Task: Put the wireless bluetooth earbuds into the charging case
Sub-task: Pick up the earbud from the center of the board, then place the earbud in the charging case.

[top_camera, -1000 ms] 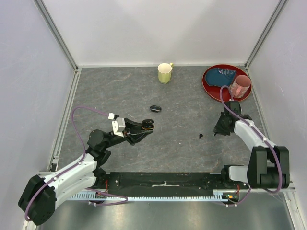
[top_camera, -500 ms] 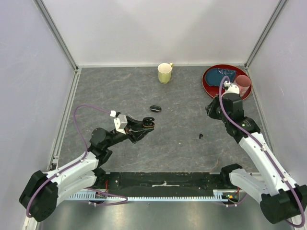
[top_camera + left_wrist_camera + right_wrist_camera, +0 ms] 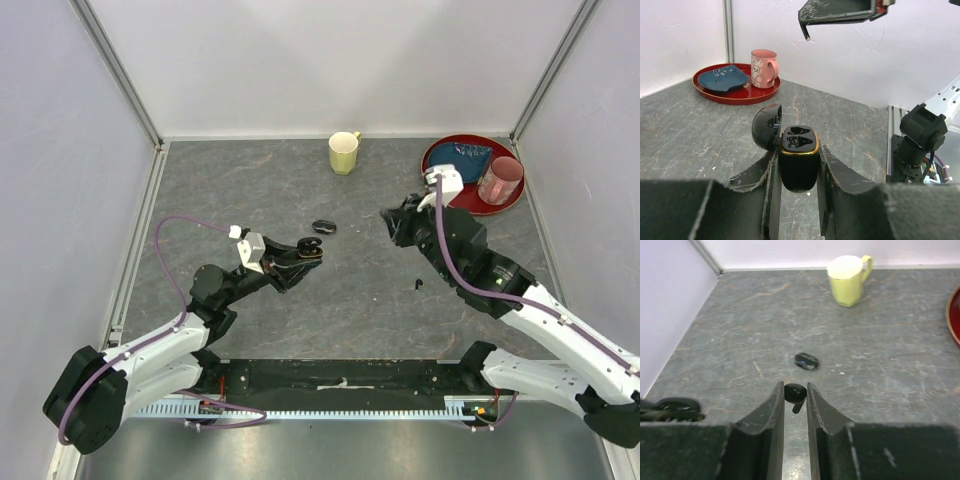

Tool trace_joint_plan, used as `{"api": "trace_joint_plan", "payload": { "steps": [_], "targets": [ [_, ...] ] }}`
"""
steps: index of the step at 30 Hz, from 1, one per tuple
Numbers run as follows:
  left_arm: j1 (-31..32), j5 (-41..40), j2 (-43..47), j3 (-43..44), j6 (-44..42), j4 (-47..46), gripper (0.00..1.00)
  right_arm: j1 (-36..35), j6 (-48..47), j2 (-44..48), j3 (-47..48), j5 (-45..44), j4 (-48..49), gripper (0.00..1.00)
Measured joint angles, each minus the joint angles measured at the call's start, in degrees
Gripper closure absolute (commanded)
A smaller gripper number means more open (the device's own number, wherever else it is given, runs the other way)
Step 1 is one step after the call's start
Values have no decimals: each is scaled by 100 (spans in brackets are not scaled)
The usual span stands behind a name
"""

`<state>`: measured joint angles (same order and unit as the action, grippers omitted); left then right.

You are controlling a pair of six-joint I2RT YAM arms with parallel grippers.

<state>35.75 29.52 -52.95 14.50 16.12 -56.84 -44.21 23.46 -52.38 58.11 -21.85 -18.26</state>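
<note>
Left of bench centre, toward the near edge: left gripper [image 3: 303, 254] is clamped on the charging case [image 3: 799, 161], fingers on opposite sides of the body below the gold rim. Case upright, lid hinged open to one side, wells facing up. Cannot tell whether either well is already filled.

Right of centre: right gripper [image 3: 393, 222], jaws narrow, pinching one earbud [image 3: 795, 391] by its rounded head, stem poking out below the fingers. Appears held clear of the bench, well apart from the case.

On the bench between the two grippers, toward the far edge: dark glossy oval piece [image 3: 323, 227], too big for an earbud. Small black speck [image 3: 418, 284] closer to the near edge, probably the second earbud. Yellow mug [image 3: 344, 152] at the middle of the far edge. Red tray [image 3: 740, 99] with pink mug [image 3: 762, 67] in the far right corner. Apart from that earbud, none of these are in play.

Handling, as judged:
- Earbud: very light, rigid, glossy shell. Slippery, so it could pivot or squirt out of a two-point pinch.
- The hold across the head suits it, leaving the stem free to lead into a well. Light squeeze only.
- Case: hard and slick too. The grip low on the body keeps the wells clear.
- Open lid and hinge are the weak point, so approach from the side away from the lid.
</note>
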Motion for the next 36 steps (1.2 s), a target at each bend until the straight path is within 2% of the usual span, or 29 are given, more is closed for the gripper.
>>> {"api": "trace_joint_plan", "payload": {
  "steps": [7,12,22,36],
  "targets": [
    [2,-96,-59,13,46,-79,98,-1296,-179,-260,76,-793,612,100],
    [13,-94,-59,22,55,-131,98,-1812,-232,-514,81,-1088,1097,100],
    [61,-85,-57,39,57,-361,98,-2256,-229,-896,81,-992,1864,100],
    [76,-59,-48,55,96,-509,98,-2507,-476,-1086,46,-511,2306,100]
  ]
}}
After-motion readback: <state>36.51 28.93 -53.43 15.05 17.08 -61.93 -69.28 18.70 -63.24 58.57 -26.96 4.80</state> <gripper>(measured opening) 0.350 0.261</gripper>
